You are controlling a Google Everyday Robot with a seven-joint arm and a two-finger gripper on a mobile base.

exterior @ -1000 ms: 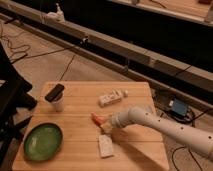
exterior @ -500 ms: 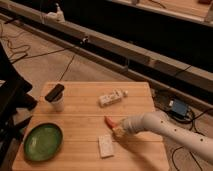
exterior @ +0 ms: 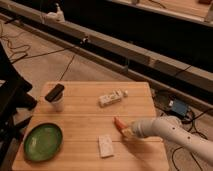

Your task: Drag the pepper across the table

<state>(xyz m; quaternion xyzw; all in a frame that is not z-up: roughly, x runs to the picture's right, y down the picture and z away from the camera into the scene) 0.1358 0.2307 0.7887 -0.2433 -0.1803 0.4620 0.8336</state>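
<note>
Low over the tabletop point(exterior: 85, 125), the tool point(exterior: 125, 132) sat at the end of a white arm point(exterior: 170, 132) that reached in from the right, its tip just right of the pepper point(exterior: 119, 123) and apparently touching it. Whether it was spread or pressed together could not be told.

The pepper, small and orange-red, was at the arm's tip toward the right side of the tabletop, pointing up and to the left away from the arm. Just below and left of the pepper lay a white rectangular block point(exterior: 105, 145), apart from it. Above the pepper, well apart, lay a pale elongated packet point(exterior: 111, 98), tilted. Far to the left of the pepper stood a white cup point(exterior: 57, 102) with a dark flat object point(exterior: 54, 92) resting across its top. A green plate point(exterior: 43, 141) sat below the cup, near the tabletop's left front corner, well apart from the pepper.
</note>
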